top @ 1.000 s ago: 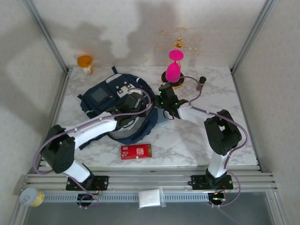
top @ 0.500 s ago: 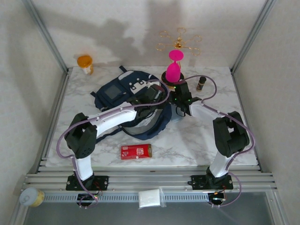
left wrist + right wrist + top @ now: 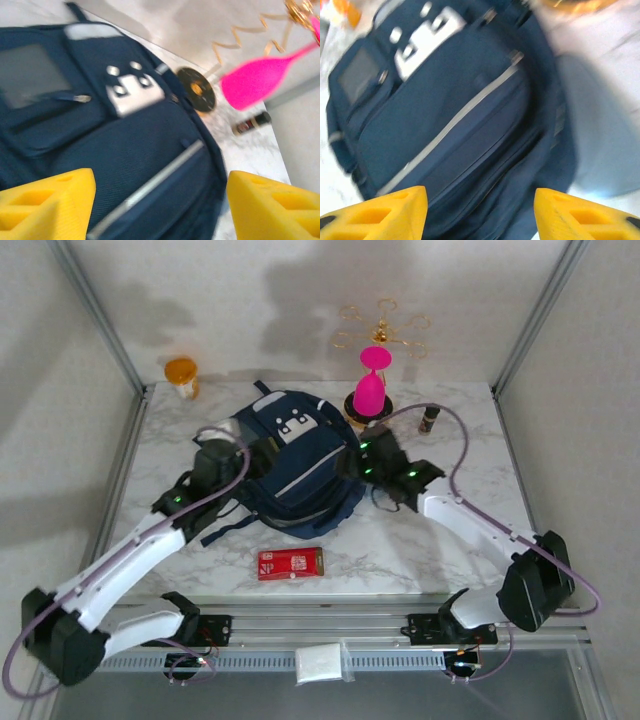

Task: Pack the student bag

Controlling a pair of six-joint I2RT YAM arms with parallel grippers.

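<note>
Logging the scene, biggest item first. Marble table (image 3: 480, 530) carries everything. Student bag (image 3: 300, 465): navy, lying front-up at mid-table, white patch and light stripe facing the camera. Left gripper (image 3: 160, 212): at the bag's left side; I read its yellow fingers as spread wide over the fabric, gripping nothing. Right gripper (image 3: 480, 217): at the bag's right side, jaws likewise spread, empty. Pink goblet (image 3: 370, 388): just behind the bag. Red packet (image 3: 290, 563): in front of the bag, apart. Orange bottle (image 3: 182, 375): behind-left of the bag. Small dark bottle (image 3: 430, 418): behind-right of the bag.
</note>
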